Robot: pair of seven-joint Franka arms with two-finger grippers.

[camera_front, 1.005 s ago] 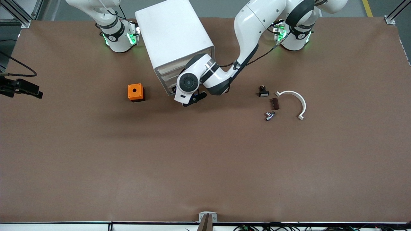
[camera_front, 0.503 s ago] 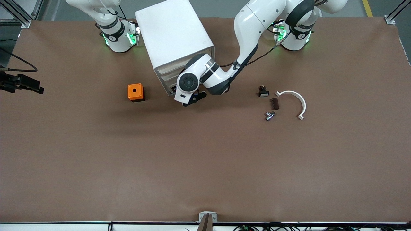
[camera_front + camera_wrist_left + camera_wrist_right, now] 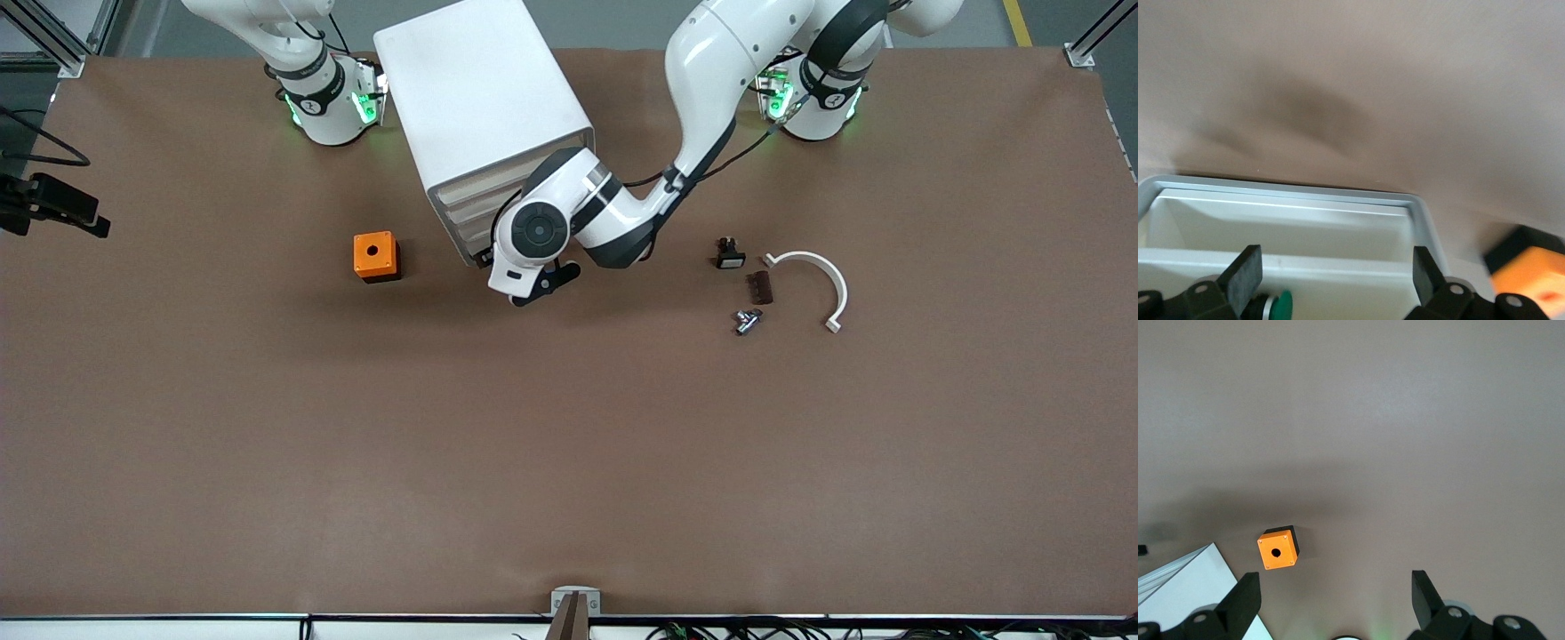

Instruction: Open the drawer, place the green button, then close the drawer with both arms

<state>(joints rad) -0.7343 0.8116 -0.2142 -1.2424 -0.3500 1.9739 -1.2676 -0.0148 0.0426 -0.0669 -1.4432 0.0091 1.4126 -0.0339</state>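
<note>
Left black two-finger gripper: spread wide, empty, over lowest shallow white plastic drawer, pulled open | tiny green-capped push button: inside drawer | white rounded box cabinet: bench's robot-side edge | orange box with hole: beside cabinet | right black two-finger gripper: wide, empty, waiting high above the table, away from the orange box.

Smooth white plastic drawer, matt brown table
</note>
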